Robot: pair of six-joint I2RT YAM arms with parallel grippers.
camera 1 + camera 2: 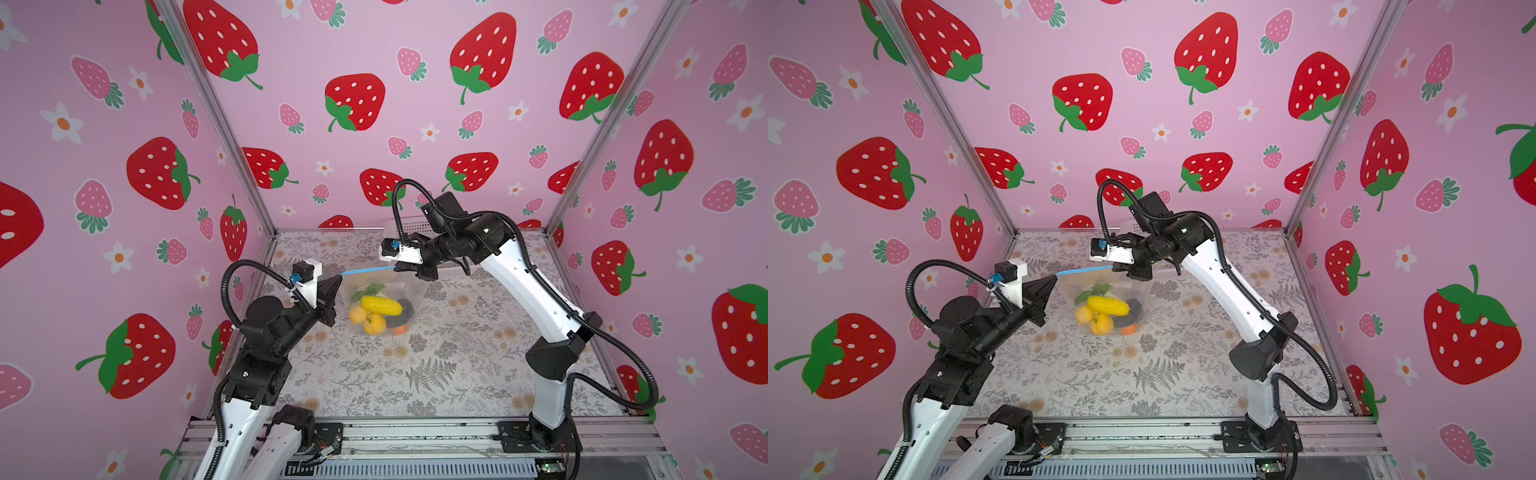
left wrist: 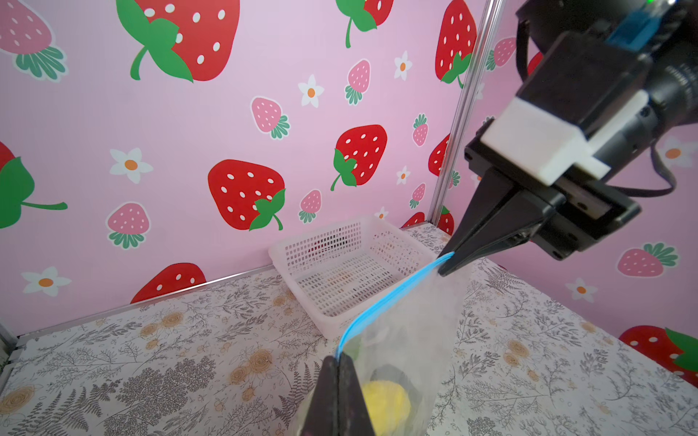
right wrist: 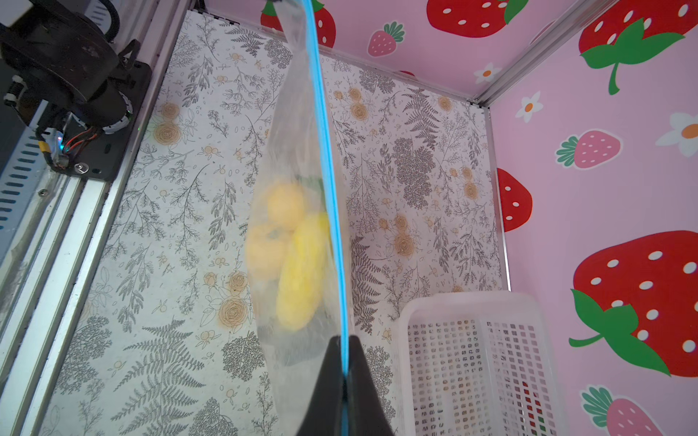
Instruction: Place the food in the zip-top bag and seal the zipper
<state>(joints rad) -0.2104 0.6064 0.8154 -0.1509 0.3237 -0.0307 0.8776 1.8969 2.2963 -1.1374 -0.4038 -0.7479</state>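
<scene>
The clear zip-top bag (image 1: 415, 291) hangs stretched between my two grippers above the floral table. Its light-blue zipper (image 1: 368, 270) runs taut from one gripper to the other. My left gripper (image 1: 340, 277) is shut on the zipper's left end, seen close up in the left wrist view (image 2: 338, 358). My right gripper (image 1: 397, 268) is shut on the right end, with the blue strip pinched between its fingertips (image 3: 344, 339). The food (image 1: 380, 305) lies in the bag's bottom: a yellow corn, orange pieces, green leaves, a dark piece. The zipper (image 1: 1086, 271) and food (image 1: 1106, 305) show in both top views.
A white perforated basket (image 2: 351, 271) stands at the back of the table behind the right arm, near the middle of the back edge. Pink strawberry walls close in three sides. The arm bases and a metal rail (image 1: 415, 432) run along the front edge.
</scene>
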